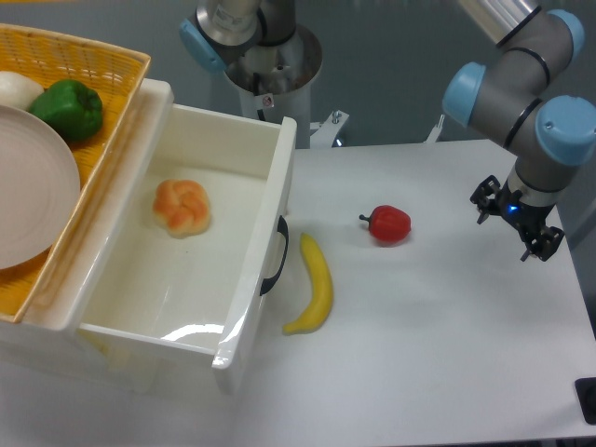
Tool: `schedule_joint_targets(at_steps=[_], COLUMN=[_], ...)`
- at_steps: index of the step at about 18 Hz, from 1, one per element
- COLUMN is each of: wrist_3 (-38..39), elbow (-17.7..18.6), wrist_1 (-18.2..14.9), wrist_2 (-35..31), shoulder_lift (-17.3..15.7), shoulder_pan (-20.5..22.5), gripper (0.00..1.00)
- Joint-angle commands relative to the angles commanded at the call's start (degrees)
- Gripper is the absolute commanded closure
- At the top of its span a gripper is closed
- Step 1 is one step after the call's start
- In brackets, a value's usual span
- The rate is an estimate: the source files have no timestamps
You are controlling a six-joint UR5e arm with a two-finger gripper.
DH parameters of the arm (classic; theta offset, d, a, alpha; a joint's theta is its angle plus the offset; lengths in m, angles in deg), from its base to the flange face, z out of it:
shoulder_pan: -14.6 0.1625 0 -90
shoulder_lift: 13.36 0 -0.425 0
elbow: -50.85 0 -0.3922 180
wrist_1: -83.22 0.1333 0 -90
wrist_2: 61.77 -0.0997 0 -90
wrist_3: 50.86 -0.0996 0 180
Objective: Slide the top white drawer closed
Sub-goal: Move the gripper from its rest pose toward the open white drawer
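The top white drawer stands pulled well out of the cabinet, its open box taking up the left half of the frame, front panel facing right toward the table. A single bread roll lies on the drawer floor toward the back; otherwise the interior is bare and glossy, with a bright reflection near the front wall. The black curved handle sits on the outside of the front panel, just beside the upper tip of the banana, which lies on the table close along the drawer front. A red pepper rests further right, apart from both. The yellow wicker basket with a plate and a green pepper sits on the cabinet top, overlapping the drawer's far-left rim. The gripper hangs at the far right, well apart from the drawer, holding nothing; fingers look wide open, but at this size I cannot tell the gap with confidence. Judgement: drawer is rigid moulded plastic, light with only the roll inside, likely to slide easily. Surface is slick, so a flat push on the front panel, at or just by the handle near mid-height, seems better than pinching. Risk: the banana may snag the approach.
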Motion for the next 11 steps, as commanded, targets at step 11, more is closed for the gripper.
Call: schedule_joint_targets(at_steps=[11], wrist_3=[8.17], elbow=[7.82], wrist_1=[6.77], wrist_2=[2.64], shoulder_lift=[-3.87], shoulder_pan=[0.00], gripper=[0.00])
